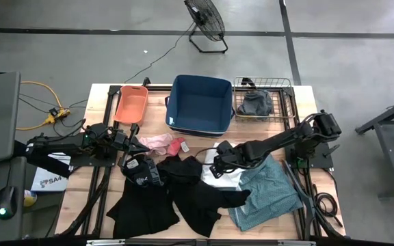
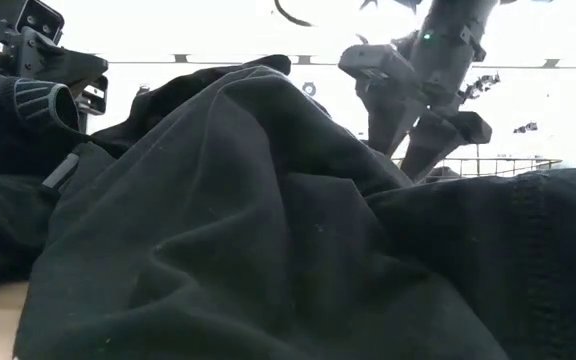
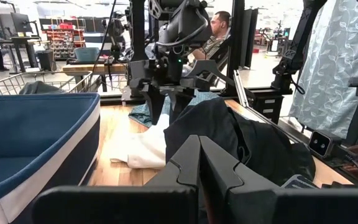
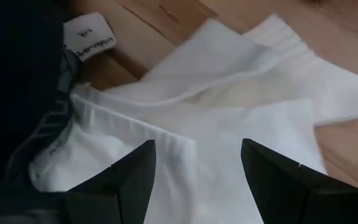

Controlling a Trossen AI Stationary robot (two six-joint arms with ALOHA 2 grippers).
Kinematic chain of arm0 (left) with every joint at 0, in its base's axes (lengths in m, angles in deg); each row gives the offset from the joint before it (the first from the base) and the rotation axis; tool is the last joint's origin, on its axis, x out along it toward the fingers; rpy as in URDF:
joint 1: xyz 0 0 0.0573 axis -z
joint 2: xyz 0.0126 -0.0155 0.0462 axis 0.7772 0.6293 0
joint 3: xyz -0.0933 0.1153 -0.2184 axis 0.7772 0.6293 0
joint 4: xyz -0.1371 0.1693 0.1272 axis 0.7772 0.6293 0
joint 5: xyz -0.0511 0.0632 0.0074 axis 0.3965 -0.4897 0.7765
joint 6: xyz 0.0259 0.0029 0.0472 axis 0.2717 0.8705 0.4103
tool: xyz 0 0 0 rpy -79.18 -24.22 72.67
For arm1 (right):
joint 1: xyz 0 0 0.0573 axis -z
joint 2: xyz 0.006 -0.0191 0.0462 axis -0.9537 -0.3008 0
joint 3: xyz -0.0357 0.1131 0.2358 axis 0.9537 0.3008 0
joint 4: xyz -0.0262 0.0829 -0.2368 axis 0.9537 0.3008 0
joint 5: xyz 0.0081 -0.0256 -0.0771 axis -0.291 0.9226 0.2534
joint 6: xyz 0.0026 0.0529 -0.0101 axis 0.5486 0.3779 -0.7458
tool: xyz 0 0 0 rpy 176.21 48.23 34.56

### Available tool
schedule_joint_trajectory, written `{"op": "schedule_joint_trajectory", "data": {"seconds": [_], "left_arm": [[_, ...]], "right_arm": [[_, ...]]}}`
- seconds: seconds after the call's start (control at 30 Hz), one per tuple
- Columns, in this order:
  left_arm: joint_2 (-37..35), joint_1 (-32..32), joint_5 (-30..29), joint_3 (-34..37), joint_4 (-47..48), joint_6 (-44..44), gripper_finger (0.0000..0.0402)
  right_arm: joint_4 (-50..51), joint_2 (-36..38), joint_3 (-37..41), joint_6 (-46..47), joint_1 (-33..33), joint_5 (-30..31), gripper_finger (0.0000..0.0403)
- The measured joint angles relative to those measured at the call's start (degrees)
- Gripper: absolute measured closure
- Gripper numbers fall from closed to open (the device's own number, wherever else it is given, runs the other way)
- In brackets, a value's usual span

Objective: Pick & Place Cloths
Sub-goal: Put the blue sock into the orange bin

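Cloths lie spread over the table's near half. There are large black ones (image 1: pixel 183 195), a teal-grey shirt (image 1: pixel 269 191), a white cloth (image 1: pixel 226 174), and a pink piece (image 1: pixel 156 141) with a red one (image 1: pixel 178 145) beside it. My right gripper (image 1: pixel 219 162) points down, open, over the white cloth (image 4: pixel 229 93), one finger on either side of a fold. I cannot tell whether it touches the cloth. My left gripper (image 1: pixel 137 145) is held level and shut with nothing between its fingers (image 3: pixel 199 152), beside the pink piece and facing the right gripper (image 3: pixel 166 115). A black cloth (image 2: pixel 268 220) fills the low view.
Along the far edge stand an orange bin (image 1: pixel 130 104), a navy bin (image 1: pixel 200 104) and a wire basket (image 1: pixel 279 85) holding a grey cloth (image 1: pixel 256 104). Bare wood shows between the navy bin and the white cloth. A person (image 3: pixel 219 28) sits beyond the table.
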Motion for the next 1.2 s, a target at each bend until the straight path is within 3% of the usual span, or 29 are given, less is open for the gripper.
{"op": "schedule_joint_trajectory", "data": {"seconds": [0.37,0.83,1.2], "left_arm": [[0.0,0.0,0.0,0.0,0.0,0.0,0.04],[0.0,0.0,0.0,0.0,0.0,0.0,0.04],[0.0,0.0,0.0,0.0,0.0,0.0,0.04]], "right_arm": [[-9.9,0.0,11.1,10.1,1.6,0.5,0.0174],[-13.9,0.0,12.7,5.7,3.4,-0.6,0.0178],[-14.4,0.0,12.7,3.9,3.6,-1.5,0.0279]]}}
